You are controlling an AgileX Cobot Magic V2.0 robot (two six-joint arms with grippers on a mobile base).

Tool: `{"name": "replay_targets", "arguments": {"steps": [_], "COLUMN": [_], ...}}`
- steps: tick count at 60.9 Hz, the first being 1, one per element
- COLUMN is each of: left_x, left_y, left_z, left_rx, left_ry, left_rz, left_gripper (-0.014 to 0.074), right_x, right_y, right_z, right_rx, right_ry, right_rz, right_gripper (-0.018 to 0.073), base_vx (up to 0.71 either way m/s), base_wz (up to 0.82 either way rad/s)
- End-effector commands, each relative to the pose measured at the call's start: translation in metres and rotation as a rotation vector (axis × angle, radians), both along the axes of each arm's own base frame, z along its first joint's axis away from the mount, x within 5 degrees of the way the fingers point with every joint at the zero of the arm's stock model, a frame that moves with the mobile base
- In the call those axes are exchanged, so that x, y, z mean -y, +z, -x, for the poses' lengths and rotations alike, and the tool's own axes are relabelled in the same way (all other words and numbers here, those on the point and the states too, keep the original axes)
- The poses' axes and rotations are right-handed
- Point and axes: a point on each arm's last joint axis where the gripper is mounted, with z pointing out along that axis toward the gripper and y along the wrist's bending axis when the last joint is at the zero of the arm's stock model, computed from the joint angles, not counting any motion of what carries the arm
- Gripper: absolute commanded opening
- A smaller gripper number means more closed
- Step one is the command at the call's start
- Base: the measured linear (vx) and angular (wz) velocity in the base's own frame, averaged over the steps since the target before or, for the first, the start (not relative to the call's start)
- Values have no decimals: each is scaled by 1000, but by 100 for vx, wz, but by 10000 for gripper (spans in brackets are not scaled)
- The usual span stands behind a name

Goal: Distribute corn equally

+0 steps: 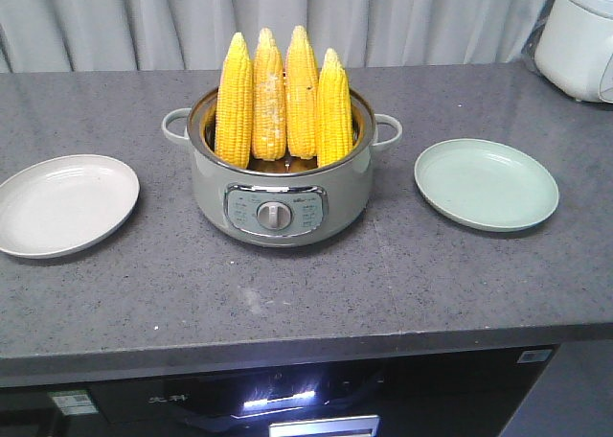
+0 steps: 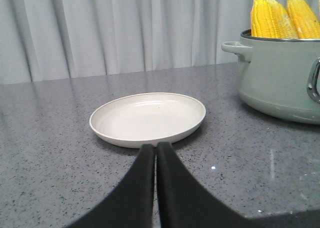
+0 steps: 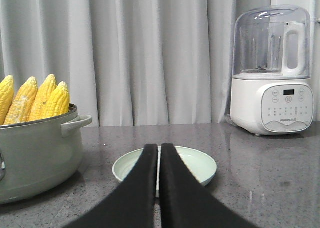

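Observation:
Several yellow cobs of corn (image 1: 283, 97) stand upright, tips up, in a grey-green electric pot (image 1: 278, 193) at the middle of the grey counter. One cob has whitish patches. A white plate (image 1: 62, 205) lies left of the pot and a pale green plate (image 1: 486, 183) lies right of it, both with nothing on them. My left gripper (image 2: 156, 147) is shut and holds nothing, low over the counter just before the white plate (image 2: 148, 119). My right gripper (image 3: 159, 147) is shut and holds nothing, in front of the green plate (image 3: 195, 165). Neither gripper shows in the front view.
A white blender-like appliance (image 3: 272, 73) stands at the counter's back right corner (image 1: 579, 34). Grey curtains hang behind the counter. The pot's side handles (image 3: 77, 123) stick out towards each plate. The counter's front edge (image 1: 287, 346) runs below the plates.

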Motion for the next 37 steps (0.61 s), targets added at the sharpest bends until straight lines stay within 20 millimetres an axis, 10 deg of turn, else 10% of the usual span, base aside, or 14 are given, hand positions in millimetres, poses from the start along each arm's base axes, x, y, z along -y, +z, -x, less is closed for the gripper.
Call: {"name": "replay_targets", "arguments": {"steps": [1,37], "left_x": [1,1], "left_y": [7,7], "left_z": [2,2], "left_rx": [88,88], "left_ry": [-8,-8], "left_rz": [9,9], "left_gripper": [-7,-7], "right_x": [0,0], "right_y": [4,4], "right_z": [1,1], "right_rx": [66,64], "right_ry": [-3,-3], "right_rz": [17,17], "right_gripper": [-1,-1], "base_vx": [1,2], "base_wz": [0,0]}}
